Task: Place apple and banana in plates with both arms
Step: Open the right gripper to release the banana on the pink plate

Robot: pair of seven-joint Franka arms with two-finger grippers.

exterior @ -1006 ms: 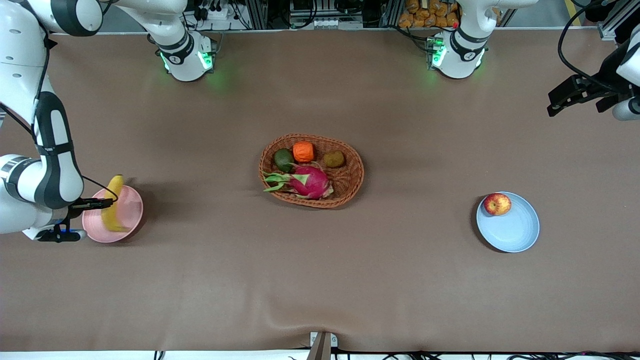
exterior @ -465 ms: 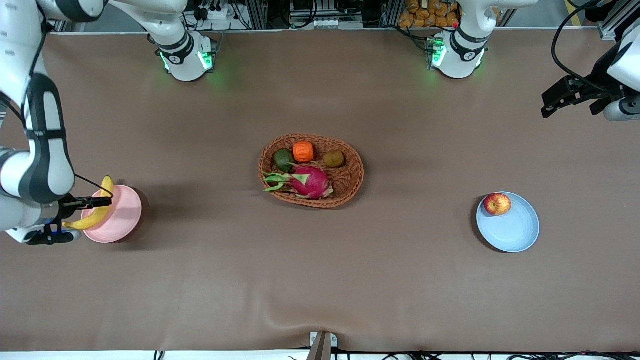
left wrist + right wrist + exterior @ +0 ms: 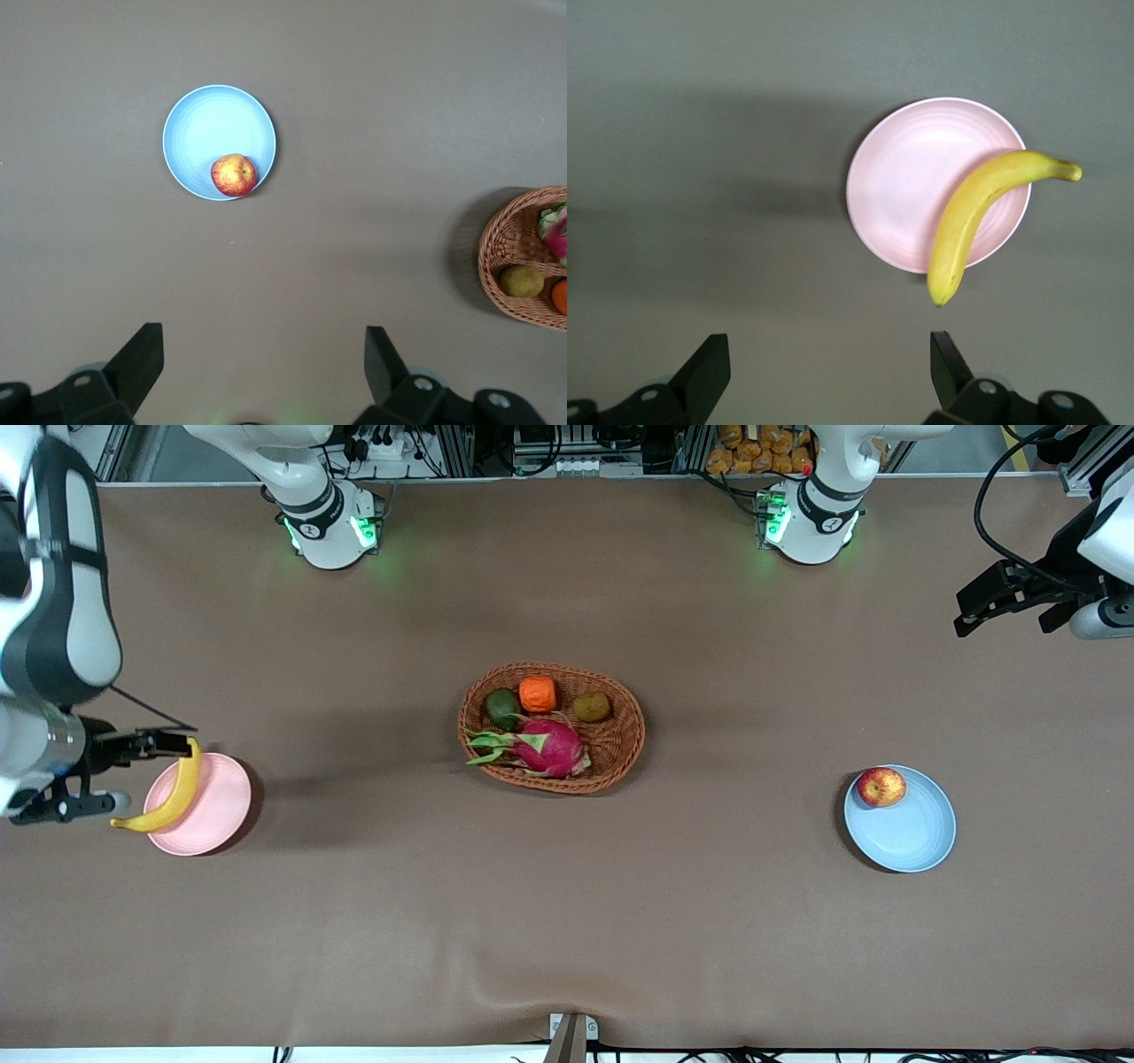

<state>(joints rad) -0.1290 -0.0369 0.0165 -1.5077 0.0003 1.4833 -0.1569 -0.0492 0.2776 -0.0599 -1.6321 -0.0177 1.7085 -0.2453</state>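
Observation:
The banana (image 3: 168, 793) lies across the pink plate (image 3: 217, 819), on the side toward the right arm's end of the table. Both of its tips reach past the rim. My right gripper (image 3: 133, 775) hangs open and empty above the table beside that plate. In the right wrist view the banana (image 3: 974, 217) and pink plate (image 3: 908, 177) lie clear of the open gripper (image 3: 830, 367). The apple (image 3: 881, 786) sits in the blue plate (image 3: 912, 837) near its rim. My left gripper (image 3: 1005, 611) is open, high over the left arm's end of the table. The left wrist view shows the apple (image 3: 234, 174), the blue plate (image 3: 208, 124) and the open gripper (image 3: 264, 363).
An oval wicker basket (image 3: 620, 757) stands mid-table. It holds a pink dragon fruit (image 3: 547, 747), an orange ribbed fruit (image 3: 538, 693), a green fruit (image 3: 502, 708) and a brown fruit (image 3: 592, 707). The basket also shows in the left wrist view (image 3: 509, 257).
My right gripper has let go of the banana and drawn up and away from the pink plate. The banana has settled across the plate's edge. My left gripper has drifted slightly.

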